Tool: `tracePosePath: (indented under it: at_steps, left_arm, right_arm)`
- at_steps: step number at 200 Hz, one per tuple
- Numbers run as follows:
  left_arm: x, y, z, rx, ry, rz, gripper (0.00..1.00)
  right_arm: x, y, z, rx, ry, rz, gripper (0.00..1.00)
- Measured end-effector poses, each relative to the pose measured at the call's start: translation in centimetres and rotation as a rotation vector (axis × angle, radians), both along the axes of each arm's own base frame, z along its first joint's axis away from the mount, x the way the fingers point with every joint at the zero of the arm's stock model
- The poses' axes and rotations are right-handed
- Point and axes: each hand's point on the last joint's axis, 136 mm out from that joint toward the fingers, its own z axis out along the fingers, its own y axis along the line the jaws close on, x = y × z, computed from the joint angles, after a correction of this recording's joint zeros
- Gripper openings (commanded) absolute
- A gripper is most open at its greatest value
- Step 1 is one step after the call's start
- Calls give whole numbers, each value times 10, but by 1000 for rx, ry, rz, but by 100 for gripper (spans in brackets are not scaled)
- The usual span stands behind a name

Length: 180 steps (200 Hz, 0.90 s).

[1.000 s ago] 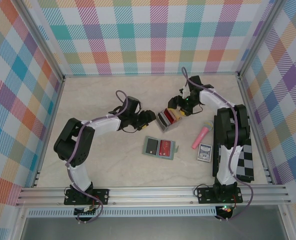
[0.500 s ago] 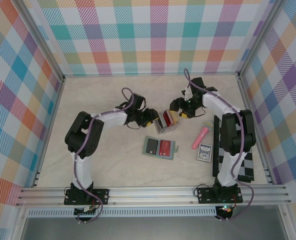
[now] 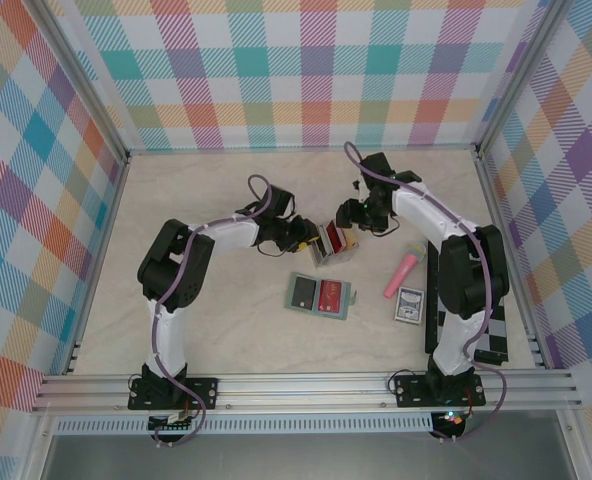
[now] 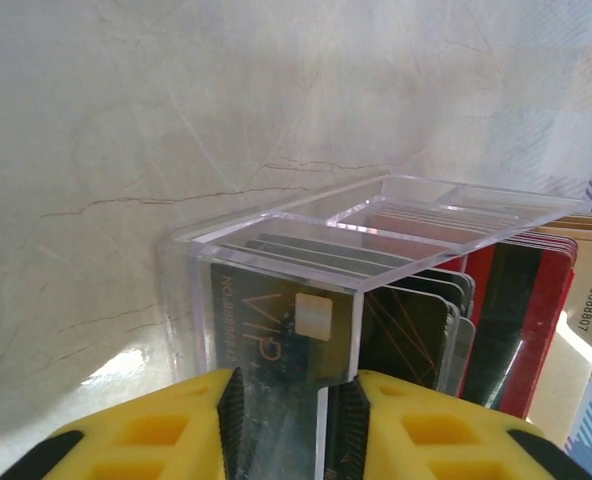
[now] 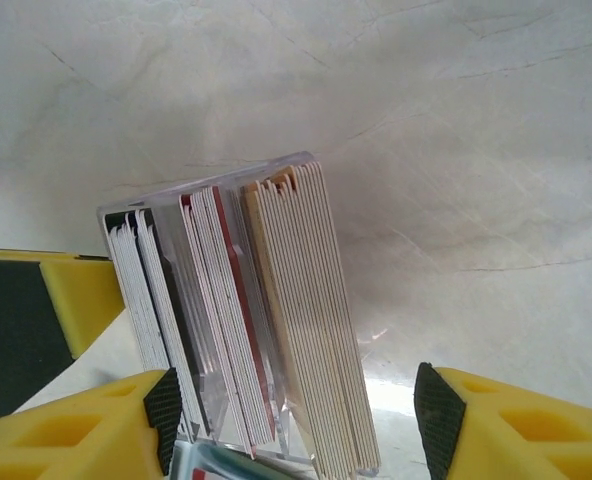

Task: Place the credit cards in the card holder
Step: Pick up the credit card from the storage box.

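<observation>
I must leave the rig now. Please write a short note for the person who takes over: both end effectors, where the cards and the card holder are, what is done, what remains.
The left end effector has its jaws narrow around the near end wall of the clear rack; a firm pinch cannot be confirmed.
The right end effector is open, straddling the same rack, holding nothing.
Most credit cards stand upright in the rack, mid-table.
The card holder lies open in front of the rack, towards the arm bases, with a red card in it.
Done: at least one card placed.
Left: the cards in the rack.
</observation>
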Motion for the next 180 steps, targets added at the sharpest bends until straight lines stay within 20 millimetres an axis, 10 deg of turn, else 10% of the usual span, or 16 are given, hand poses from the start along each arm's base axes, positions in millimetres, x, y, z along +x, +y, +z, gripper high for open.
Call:
tracePosePath:
  at_steps: [180]
  left_arm:
    - [-5,-2,-3,24,-14,-30,24]
  right_arm:
    - [7,0,3,-360,-101,118,61]
